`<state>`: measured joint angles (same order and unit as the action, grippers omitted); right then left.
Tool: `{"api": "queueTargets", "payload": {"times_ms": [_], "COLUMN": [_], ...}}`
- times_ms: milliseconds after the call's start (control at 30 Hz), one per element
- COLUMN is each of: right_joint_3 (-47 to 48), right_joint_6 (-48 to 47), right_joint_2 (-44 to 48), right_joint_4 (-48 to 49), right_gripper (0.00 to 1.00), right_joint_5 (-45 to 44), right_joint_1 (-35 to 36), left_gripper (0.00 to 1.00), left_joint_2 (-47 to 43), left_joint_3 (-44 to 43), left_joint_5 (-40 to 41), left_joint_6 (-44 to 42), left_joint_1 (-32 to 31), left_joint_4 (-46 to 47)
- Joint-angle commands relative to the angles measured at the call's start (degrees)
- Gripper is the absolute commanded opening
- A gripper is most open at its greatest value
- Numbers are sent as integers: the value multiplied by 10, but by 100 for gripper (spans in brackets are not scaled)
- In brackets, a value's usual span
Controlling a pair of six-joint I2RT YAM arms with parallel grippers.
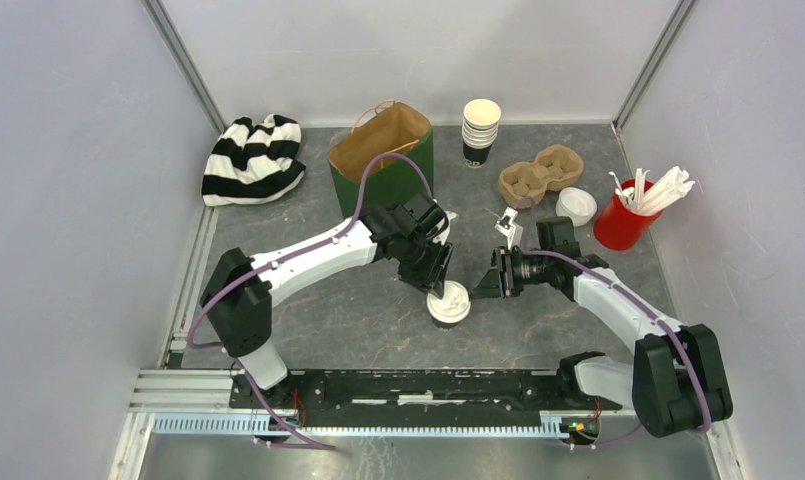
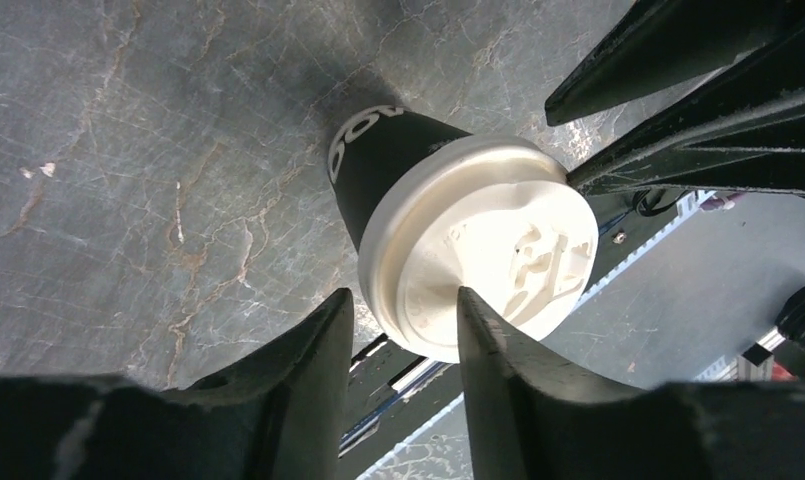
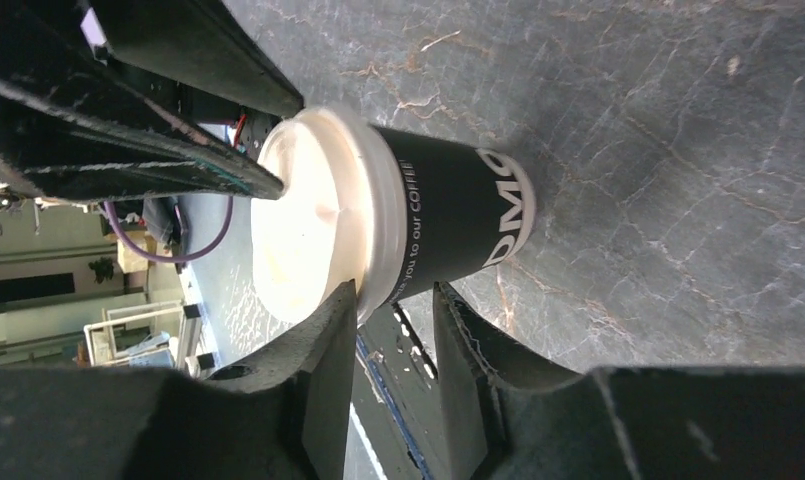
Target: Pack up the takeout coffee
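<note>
The right fingers (image 3: 318, 390) (a narrow gap, gripping nothing) lay just beside the coffee cup (image 3: 453, 215), on its right. The left fingers (image 2: 303, 380), likewise part-open and empty, hovered over its lid (image 2: 478, 250). The cup stood upright on the surface (image 1: 358, 320), both arms equally near.
</note>
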<state>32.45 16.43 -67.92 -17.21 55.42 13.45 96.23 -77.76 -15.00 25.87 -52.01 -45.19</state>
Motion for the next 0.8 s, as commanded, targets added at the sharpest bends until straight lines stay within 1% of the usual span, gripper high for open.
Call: {"api": "queueTargets", "payload": {"times_ms": [0, 67, 133, 200, 233, 267, 333, 467, 567, 600, 667, 700, 767], "right_joint_3": [44, 80, 105, 125, 129, 128, 122, 109, 91, 86, 85, 89, 104], "right_joint_6": [-22, -36, -48, -73, -83, -88, -94, -93, -70, -62, -57, -61, -63], "right_joint_2": [-7, -7, -3, -2, -1, 0, -2, -9, -4, -4, -9, -14, -21], "right_joint_4": [-19, -49, -77, -116, -129, -134, -145, -164, -144, -133, -128, -134, -134], "right_gripper": [42, 52, 59, 65, 67, 68, 68, 66, 64, 62, 51, 48, 45], "right_joint_5": [-26, -22, -21, -32, -34, -28, -19, -24, -28, -27, -40, -56, -84], "right_joint_1": [3, 2, 2, 3, 3, 3, 15, 56, 70, 72, 73, 74, 74], "left_gripper": [53, 59, 67, 75, 78, 78, 77, 71, 65, 62, 58, 57, 54], "left_joint_2": [-16, -19, -27, -31, -30, -26, -18, -11, -8, -7, -8, -10, -12], "left_joint_3": [-49, -70, -81, -81, -77, -74, -70, -56, -40, -36, -25, -18, -7], "left_joint_5": [19, 22, 17, 1, -8, -11, -16, -18, -28, -30, -31, -31, -31], "left_joint_6": [-5, -7, -4, -2, -4, -5, -11, -17, -17, -16, -14, -13, -12], "left_joint_1": [-4, -3, -1, 2, 3, 3, 3, 3, 3, 3, 3, 3, 3], "left_joint_4": [-23, -36, -38, -29, -23, -21, -21, -9, 6, 10, 17, 19, 21]}}
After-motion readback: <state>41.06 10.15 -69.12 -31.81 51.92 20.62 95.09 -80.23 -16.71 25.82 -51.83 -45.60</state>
